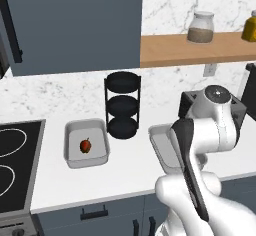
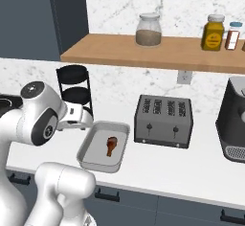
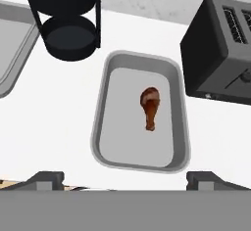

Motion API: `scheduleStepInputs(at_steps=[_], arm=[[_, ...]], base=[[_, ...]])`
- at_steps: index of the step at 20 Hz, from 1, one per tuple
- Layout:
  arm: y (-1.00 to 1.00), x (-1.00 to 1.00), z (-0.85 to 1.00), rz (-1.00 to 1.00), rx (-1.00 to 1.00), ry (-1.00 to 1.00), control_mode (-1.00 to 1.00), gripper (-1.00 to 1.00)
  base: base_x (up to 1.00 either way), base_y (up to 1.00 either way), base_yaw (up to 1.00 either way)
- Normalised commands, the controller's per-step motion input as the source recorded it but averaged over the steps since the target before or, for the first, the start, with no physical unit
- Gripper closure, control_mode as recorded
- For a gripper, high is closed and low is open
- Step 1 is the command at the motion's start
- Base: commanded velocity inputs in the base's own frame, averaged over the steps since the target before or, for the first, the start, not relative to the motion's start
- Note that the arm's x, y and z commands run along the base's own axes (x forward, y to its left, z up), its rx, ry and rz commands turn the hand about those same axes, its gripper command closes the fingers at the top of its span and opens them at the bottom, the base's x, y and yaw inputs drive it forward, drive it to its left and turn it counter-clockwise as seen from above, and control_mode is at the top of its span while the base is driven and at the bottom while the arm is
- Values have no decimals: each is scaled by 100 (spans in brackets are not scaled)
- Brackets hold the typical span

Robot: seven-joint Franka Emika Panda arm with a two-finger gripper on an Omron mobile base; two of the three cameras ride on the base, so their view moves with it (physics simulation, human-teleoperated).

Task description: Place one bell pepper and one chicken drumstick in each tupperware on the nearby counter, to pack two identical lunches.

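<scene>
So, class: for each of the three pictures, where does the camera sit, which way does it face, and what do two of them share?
Left base view: behind the arm's left, facing the counter; arm lower right; bell pepper in left tupperware.
Right base view: behind its right; arm lower left; toaster.
Hand view: looking down past open fingers at the chicken drumstick in right tupperware.
All share the black three-tier rack.

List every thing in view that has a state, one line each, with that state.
Left tupperware: open, holds one bell pepper.
Right tupperware: open, holds one chicken drumstick lying flat.
Gripper: open, empty, above the right tupperware.
Black rack: upright, tiers bare.
Jar: lidded, on the shelf.
</scene>
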Motion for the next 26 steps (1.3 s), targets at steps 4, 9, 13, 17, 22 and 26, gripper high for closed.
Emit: scheduleStepInputs(at_steps=[4, 9, 13, 17, 22, 26], arm=[[-8, -55, -18, 0, 0, -5, 100, -100], [0, 0, 0, 0, 0, 0, 100, -100], [0, 0, 0, 0, 0, 0, 100, -100], [0, 0, 0, 0, 0, 0, 100, -100], [0, 0, 0, 0, 0, 0, 100, -100], [0, 0, 0, 0, 0, 0, 100, -100]], base=[[-21, 0, 0], [-84, -38, 0], [-63, -96, -2], [-54, -100, -2], [-76, -98, 0], [-79, -95, 0]])
